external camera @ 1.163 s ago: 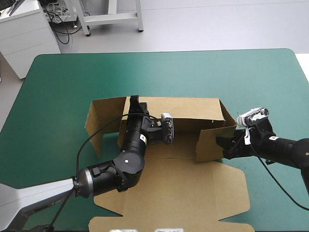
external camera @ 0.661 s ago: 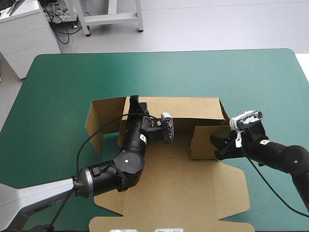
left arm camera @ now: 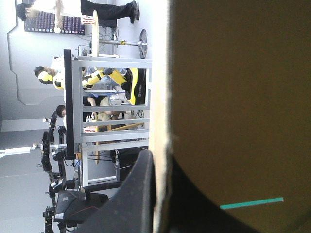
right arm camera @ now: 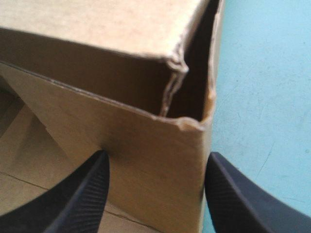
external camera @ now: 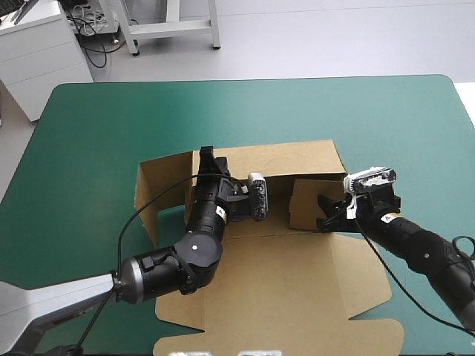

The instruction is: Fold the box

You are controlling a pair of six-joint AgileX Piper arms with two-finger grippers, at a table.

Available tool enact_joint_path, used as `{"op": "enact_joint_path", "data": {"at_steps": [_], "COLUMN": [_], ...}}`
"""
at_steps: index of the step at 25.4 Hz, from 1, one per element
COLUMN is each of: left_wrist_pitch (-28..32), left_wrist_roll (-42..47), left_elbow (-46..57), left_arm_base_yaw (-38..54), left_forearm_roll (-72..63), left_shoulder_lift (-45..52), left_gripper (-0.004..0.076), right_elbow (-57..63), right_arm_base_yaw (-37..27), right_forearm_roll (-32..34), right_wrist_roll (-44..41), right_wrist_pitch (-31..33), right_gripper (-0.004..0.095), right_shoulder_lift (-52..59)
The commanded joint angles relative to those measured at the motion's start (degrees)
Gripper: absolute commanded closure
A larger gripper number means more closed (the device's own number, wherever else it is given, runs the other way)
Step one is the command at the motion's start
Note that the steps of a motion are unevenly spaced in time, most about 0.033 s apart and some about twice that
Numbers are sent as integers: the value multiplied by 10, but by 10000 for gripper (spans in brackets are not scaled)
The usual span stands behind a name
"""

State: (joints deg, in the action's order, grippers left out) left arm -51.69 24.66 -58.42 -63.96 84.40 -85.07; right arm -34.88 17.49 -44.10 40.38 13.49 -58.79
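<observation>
Since the earlier frames the right gripper (external camera: 325, 213) has travelled toward the table's left edge, swinging the right side flap (external camera: 304, 202) inward until it stands almost parallel to the back wall (external camera: 297, 157), and the whole box (external camera: 297, 274) has turned slightly on the teal-green cover (external camera: 297, 104). The brown box lies around the middle of the table, with its back wall raised. Its wide flat panels spread toward the near edge, almost reaching it. A left side flap (external camera: 152, 194) stands angled outward toward the table's left edge. The right gripper's jaws stand wide apart. In the right wrist view the flap's upright outer edge, at the box's corner, rises between the two black fingers (right arm camera: 82, 194), with bare cover just beyond the corner. The left gripper (external camera: 207, 154) points at the far edge and sits at the back wall's left end. In the left wrist view its jaws are all but closed on the wall's top edge, one finger (left arm camera: 141, 194) on the outer side and a dark shape, apparently the other, against the inner face. The two grippers are well apart, at opposite ends of the back wall.
</observation>
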Motion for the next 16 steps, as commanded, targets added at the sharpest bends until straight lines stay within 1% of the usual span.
{"op": "enact_joint_path", "data": {"at_steps": [1,2,3,4,6,16], "left_wrist_pitch": [4,8,9,9,11,16], "left_wrist_roll": [13,13,13,13,13,13], "left_elbow": [-17,-17,-17,-17,-17,-17], "left_arm_base_yaw": [-4,-4,-4,-4,-4,-4], "left_forearm_roll": [39,39,39,39,39,50], "left_shoulder_lift": [20,20,20,20,20,20], "left_gripper": [756,756,756,756,756,756], "right_elbow": [-14,-14,-15,-15,-15,-16], "right_arm_base_yaw": [1,1,1,1,1,1], "right_forearm_roll": [-10,-11,-13,-13,-14,-16], "right_wrist_roll": [12,20,26,30,43,53], "right_wrist_pitch": [-47,-59,-65,-71,-77,-78], "right_gripper": [497,567,654,766,928,931], "right_shoulder_lift": [-24,-37,-44,-48,-48,-51]}}
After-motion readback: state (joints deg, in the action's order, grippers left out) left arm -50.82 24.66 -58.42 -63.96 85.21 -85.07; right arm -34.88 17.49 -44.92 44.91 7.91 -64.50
